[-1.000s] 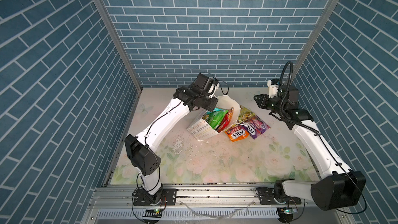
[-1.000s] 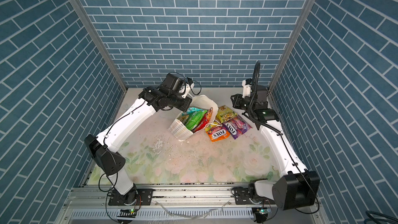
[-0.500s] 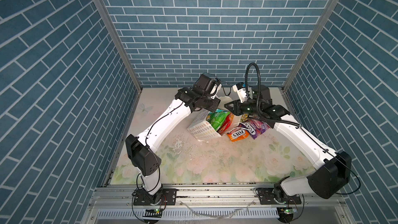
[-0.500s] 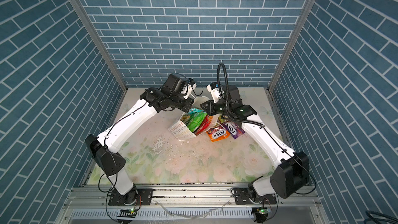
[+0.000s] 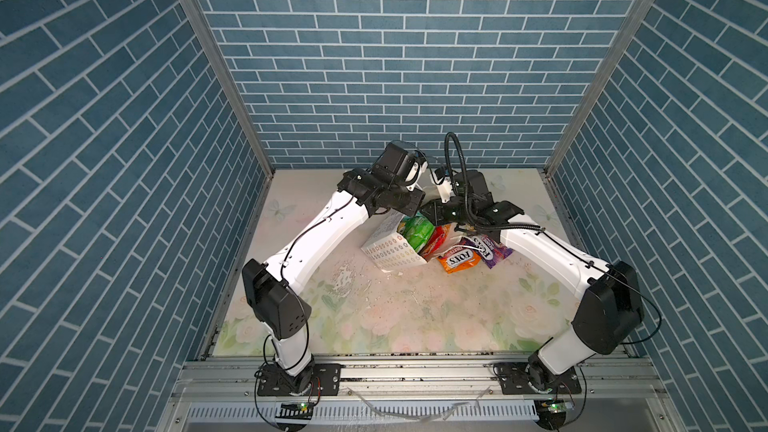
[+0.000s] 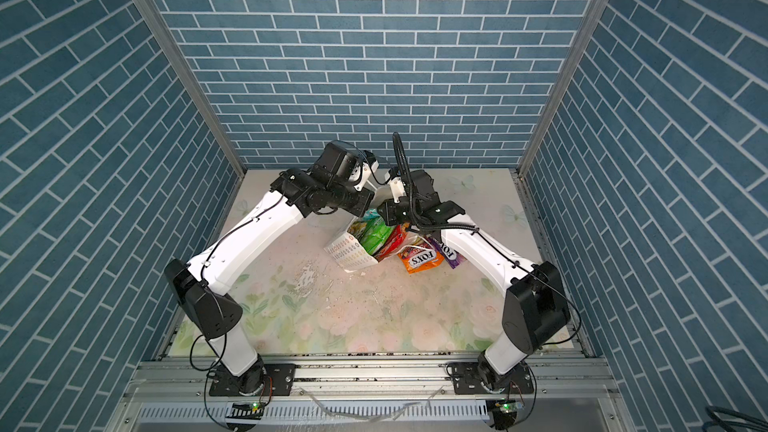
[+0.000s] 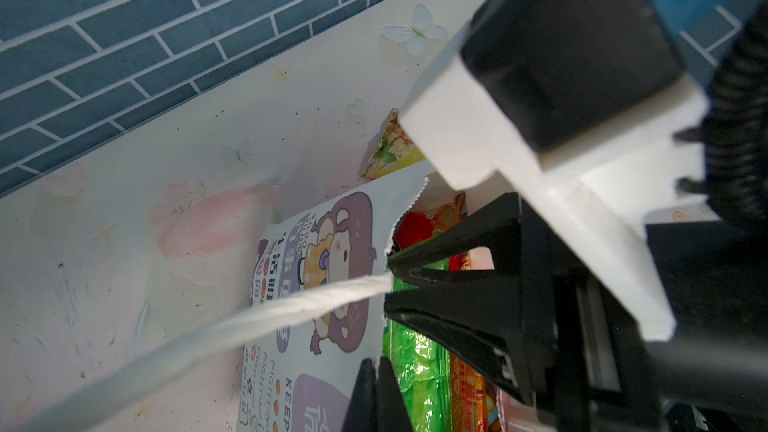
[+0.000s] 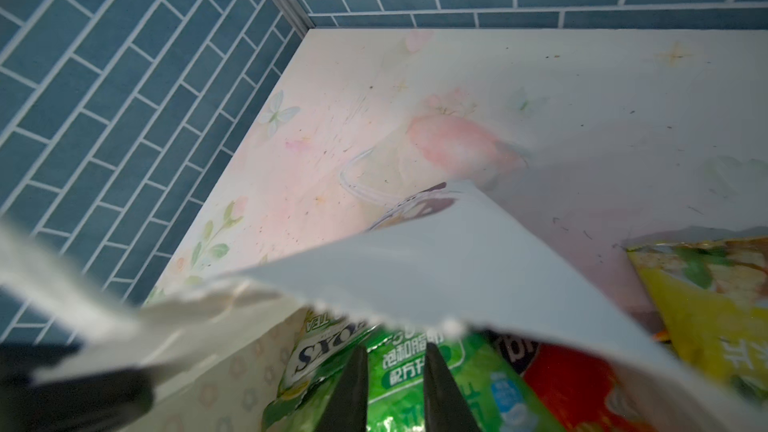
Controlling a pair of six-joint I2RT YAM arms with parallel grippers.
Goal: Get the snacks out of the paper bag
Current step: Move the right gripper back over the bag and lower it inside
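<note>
A white paper bag point(image 5: 390, 249), printed with coloured rings, lies tipped over on the pale floral counter point(image 5: 415, 317), its long axis slanting front-left to back-right and its mouth toward the right. The left gripper point(image 7: 374, 367), arm arched over it, pinches the rim with closed jaws. The right gripper point(image 8: 395, 347) sits inside the mouth, jaws slightly apart over a bright green glossy packet point(image 8: 395, 384). An orange "FOX'S" packet point(image 5: 459, 259) lies just outside.

The paper bag point(image 5: 390, 252) is white with coloured rings, one packet point(image 5: 459, 261) orange.
</note>
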